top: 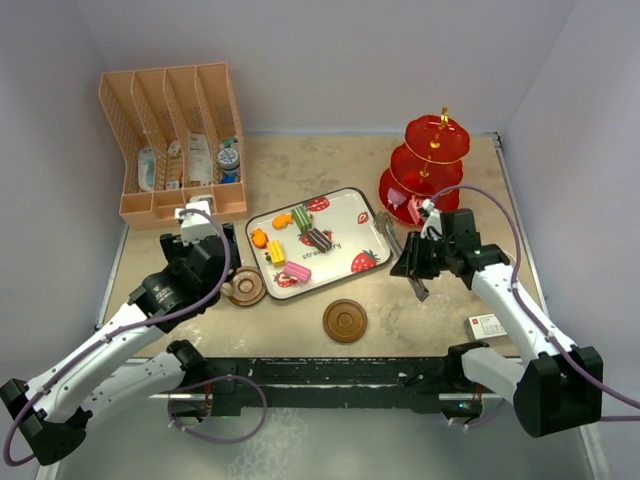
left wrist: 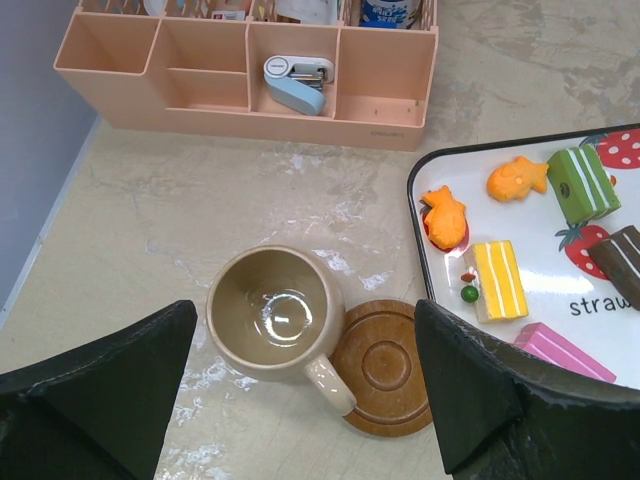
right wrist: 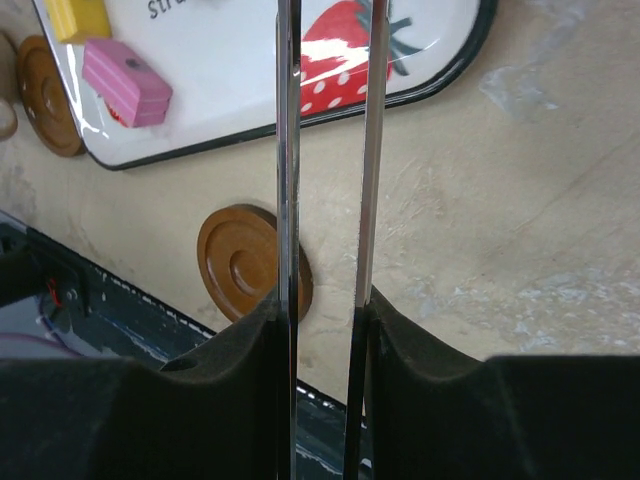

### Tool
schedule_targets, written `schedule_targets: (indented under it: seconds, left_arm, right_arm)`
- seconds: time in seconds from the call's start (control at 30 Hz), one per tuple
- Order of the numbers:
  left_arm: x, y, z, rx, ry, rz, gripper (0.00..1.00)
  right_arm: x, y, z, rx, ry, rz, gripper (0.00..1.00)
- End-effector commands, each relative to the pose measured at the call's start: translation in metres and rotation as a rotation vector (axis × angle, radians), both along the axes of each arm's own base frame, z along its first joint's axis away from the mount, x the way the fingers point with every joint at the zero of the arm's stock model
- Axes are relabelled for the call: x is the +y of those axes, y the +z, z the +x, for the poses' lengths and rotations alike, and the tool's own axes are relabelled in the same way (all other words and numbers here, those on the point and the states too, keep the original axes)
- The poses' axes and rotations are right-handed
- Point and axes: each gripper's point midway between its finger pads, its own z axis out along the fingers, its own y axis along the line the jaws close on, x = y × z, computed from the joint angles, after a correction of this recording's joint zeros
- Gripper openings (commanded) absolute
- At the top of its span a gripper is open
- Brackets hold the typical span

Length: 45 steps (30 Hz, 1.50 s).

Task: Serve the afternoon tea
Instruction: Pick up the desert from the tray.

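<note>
A tan mug [left wrist: 272, 318] stands upright on the table, its handle lying over the edge of a brown saucer [left wrist: 385, 367]. My left gripper [left wrist: 305, 335] is open above them, one finger on each side; it is also in the top view [top: 222, 272]. Several toy cakes lie on a white strawberry tray [top: 345, 215], among them a pink one [right wrist: 125, 80] and a yellow one [left wrist: 497, 278]. A second saucer [top: 345, 320] lies in front of the tray. My right gripper [right wrist: 325, 310] is shut on metal tongs [right wrist: 288, 150]. The red three-tier stand [top: 428, 160] is at the back right.
A peach divided rack [top: 175, 140] stands at the back left. A small white box [top: 487, 325] lies near the right arm's base. A pink object [top: 408, 205] sits at the stand's foot, partly hidden. Walls close in the table on three sides.
</note>
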Motion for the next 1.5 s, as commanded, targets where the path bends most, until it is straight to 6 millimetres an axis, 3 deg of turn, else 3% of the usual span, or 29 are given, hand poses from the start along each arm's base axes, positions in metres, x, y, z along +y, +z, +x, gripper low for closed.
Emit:
schedule_targets:
  seconds: [0.0, 0.2, 0.9, 1.13, 1.47]
  left_arm:
    - [0.002, 0.010, 0.004, -0.031, 0.027, -0.005, 0.87]
    - [0.003, 0.010, 0.005, -0.029, 0.037, 0.008, 0.87]
    - [0.013, 0.014, 0.003, -0.050, 0.088, 0.022, 0.87]
    - [0.012, 0.013, 0.004, -0.045, 0.084, 0.026, 0.87]
    - [0.010, 0.011, 0.003, -0.038, 0.074, 0.022, 0.88]
  right_arm:
    - [0.025, 0.012, -0.010, -0.057, 0.129, 0.033, 0.34]
    - [0.041, 0.019, -0.016, -0.082, 0.171, 0.022, 0.34]
    - [0.060, 0.040, -0.019, -0.125, 0.208, -0.010, 0.34]
    - [0.081, 0.029, -0.015, -0.104, 0.221, -0.036, 0.34]
    - [0.099, 0.014, 0.008, -0.093, 0.216, -0.015, 0.34]
